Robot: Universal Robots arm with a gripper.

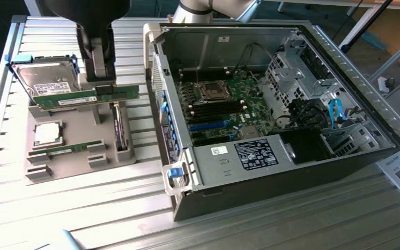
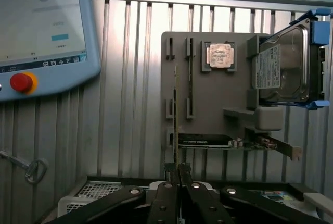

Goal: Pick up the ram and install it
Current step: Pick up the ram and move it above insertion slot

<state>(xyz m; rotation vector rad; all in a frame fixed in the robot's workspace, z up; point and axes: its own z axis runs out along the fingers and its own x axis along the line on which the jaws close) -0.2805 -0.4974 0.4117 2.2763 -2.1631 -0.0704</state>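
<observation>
Exterior view: the ram (image 1: 75,99), a green stick, hangs level above the grey holder tray (image 1: 82,166), in front of the hard drive (image 1: 44,78). The fingers (image 1: 97,67) pinch it from above. In the wrist view it shows edge-on (image 2: 176,109) between the closed fingers (image 2: 165,198). A second green stick (image 1: 68,150) and a silver processor (image 1: 47,134) lie in the tray. The open computer case (image 1: 270,172) stands on the tabletop (image 1: 61,208) at the exterior view's right.
</observation>
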